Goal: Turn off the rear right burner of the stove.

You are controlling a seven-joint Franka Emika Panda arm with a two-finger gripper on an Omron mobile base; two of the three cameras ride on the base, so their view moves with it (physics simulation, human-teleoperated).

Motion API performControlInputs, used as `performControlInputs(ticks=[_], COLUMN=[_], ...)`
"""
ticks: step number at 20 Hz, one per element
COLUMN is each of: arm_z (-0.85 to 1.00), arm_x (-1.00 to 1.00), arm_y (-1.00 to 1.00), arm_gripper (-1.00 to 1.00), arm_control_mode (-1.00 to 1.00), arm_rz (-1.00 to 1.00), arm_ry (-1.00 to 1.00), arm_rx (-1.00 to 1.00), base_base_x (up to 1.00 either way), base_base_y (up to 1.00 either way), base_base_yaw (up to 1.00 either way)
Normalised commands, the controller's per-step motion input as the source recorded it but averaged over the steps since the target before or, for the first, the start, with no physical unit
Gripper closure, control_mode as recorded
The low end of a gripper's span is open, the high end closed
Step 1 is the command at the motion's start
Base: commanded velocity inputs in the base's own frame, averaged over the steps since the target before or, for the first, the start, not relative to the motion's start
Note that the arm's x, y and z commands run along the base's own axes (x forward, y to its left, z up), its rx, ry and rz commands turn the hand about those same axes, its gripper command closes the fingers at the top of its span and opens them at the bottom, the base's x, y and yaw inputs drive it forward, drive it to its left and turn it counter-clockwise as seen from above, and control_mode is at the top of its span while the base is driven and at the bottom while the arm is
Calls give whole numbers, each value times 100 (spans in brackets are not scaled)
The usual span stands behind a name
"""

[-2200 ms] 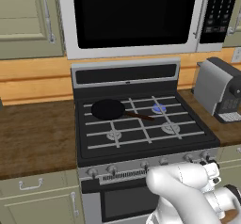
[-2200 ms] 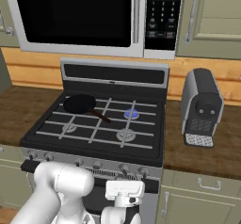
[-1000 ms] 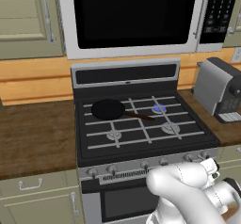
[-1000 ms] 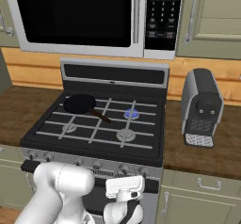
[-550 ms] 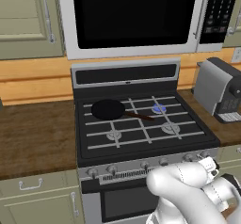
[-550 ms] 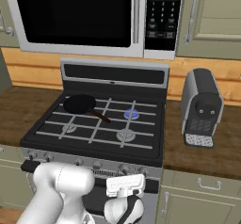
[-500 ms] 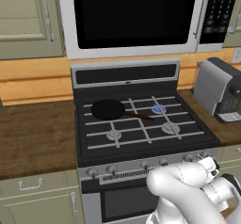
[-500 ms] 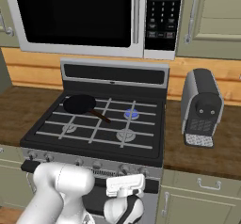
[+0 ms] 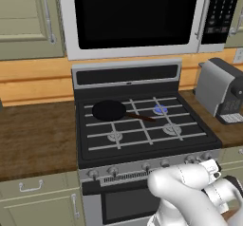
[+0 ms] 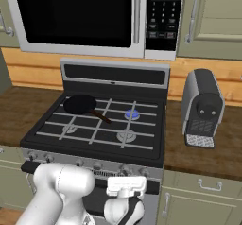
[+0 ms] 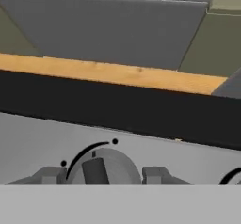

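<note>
Open jaws (image 11: 101, 176) are flanking a stove knob (image 11: 104, 169); wrong knob risk, leaving the rear right burner (image 9: 160, 109) flaming.

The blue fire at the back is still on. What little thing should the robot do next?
Probably push forward so its fingers close around the knob. The rear right burner glows blue, and in the hand view the knob sits right between the open fingers, not yet gripped.

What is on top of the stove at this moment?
On the stove sit a black frying pan, rear left, and grey grates. The rear right burner glows blue. The pan covers the burner beneath it.
</note>
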Motion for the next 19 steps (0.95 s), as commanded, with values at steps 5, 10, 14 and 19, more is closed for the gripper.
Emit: performControlInputs(ticks=[5, 10, 14, 19], arm_z=[30, 37, 25, 0], arm_x=[0, 0, 0, 0], arm_y=[-39, -46, -33, 0], arm_gripper=[100, 100, 100, 100], arm_control_mode=[-100, -100, -100, -100], arm_rz=[-9, -10, -6, 0], arm_ry=[3, 5, 7, 0], arm_rx=[50, 58, 40, 0], base_base_x=[0, 0, 0, 0], base_base_y=[0, 0, 0, 0], base_base_yaw=[0, 0, 0, 0])
